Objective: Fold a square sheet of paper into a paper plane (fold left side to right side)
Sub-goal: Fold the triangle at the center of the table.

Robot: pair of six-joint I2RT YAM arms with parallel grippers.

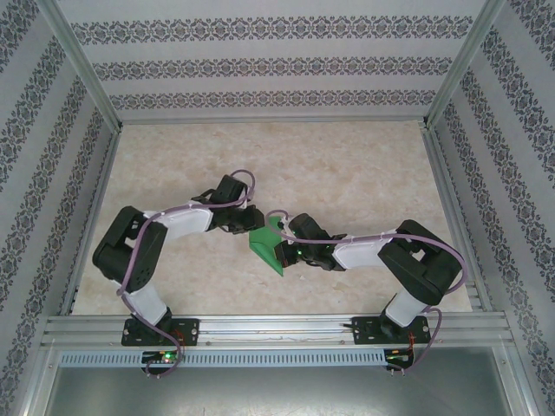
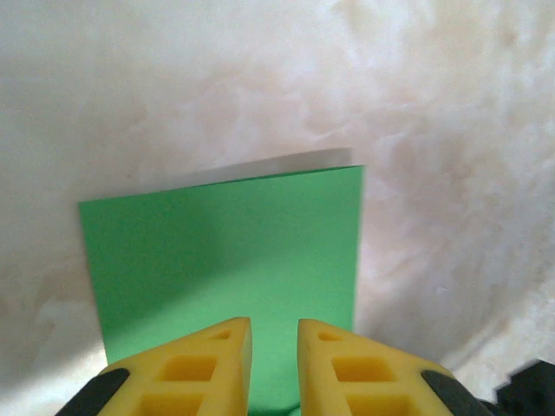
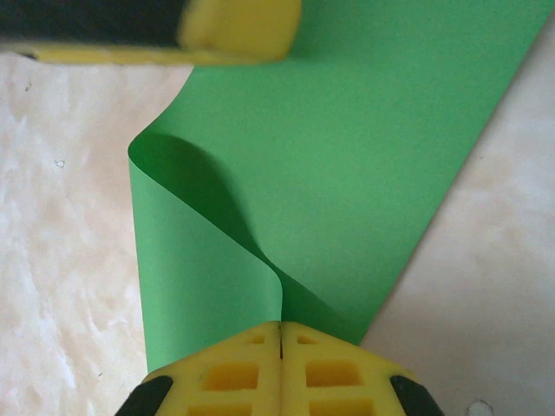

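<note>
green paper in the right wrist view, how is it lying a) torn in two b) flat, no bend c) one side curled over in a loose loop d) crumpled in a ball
c: the green paper has one side rolled over in a soft, uncreased loop that runs down to the closed tips of the right claw.

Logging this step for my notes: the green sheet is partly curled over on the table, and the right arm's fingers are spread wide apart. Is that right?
Not quite. The right wrist view shows the right arm's fingers shut together, at the spot where the green sheet curls over. The sheet is partly curled on the table.
</note>
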